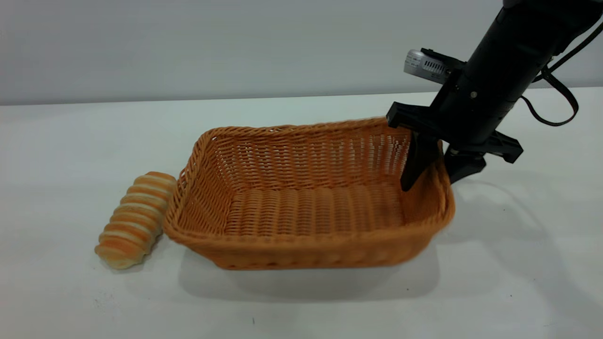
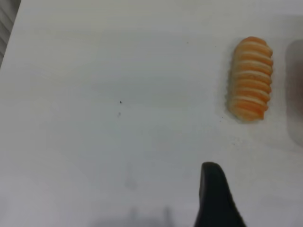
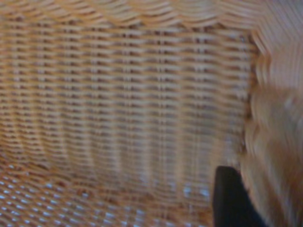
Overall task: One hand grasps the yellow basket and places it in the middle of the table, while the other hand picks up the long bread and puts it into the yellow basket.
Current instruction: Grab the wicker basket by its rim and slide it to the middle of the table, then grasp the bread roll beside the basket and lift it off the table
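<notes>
yellow basket (image 1: pixel 311 207) wall hides part of right gripper (image 1: pixel 431 176).

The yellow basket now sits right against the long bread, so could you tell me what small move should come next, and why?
Probably release: the right gripper straddles the yellow basket wall, one jaw inside, one outside, and the basket sits mid-table. The long bread touches its left end, still outside; the left gripper hangs above the table near it.

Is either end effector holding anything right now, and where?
The right end effector is releasing the yellow basket at its right end wall, one finger inside, one outside.
</notes>
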Tool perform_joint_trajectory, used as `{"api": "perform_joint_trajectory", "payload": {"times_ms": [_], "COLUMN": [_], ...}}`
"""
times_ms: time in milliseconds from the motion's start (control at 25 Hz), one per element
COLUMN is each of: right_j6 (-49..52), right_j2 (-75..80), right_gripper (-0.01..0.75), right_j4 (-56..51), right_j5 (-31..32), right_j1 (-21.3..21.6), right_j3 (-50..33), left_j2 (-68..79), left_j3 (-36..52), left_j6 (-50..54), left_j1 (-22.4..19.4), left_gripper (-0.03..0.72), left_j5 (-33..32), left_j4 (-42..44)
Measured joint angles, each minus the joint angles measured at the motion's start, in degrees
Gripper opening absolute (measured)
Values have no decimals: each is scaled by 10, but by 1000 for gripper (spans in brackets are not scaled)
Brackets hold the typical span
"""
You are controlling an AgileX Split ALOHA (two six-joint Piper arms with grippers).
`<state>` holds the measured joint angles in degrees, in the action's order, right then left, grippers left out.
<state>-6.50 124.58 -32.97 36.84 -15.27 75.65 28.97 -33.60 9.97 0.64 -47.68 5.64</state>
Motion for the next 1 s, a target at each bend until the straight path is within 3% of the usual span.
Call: {"api": "perform_joint_trajectory", "payload": {"times_ms": [200,400,560,800,1000], "right_j6": [-15,-60,-73,-76,-78], "right_j2": [-28,-85,-129,-230,-309], "right_gripper": [494,502,503,503,503], "right_j4": [1,30,91,117,126], "right_j5": [39,110,164,160,128], "right_j1": [35,87,97,95,95], "right_j3": [8,11,6,-73,-162], "left_j2": [0,12,78,268,436], "left_j3": [0,0,-7,-60,-74], "left_j6": [0,0,0,-4,-56], "left_j1": [0,0,0,0,0], "left_gripper": [490,490,490,490,490], "left_j5": [-4,-5,-5,21,131], "left_j4": [19,8,-3,-22,-104]}}
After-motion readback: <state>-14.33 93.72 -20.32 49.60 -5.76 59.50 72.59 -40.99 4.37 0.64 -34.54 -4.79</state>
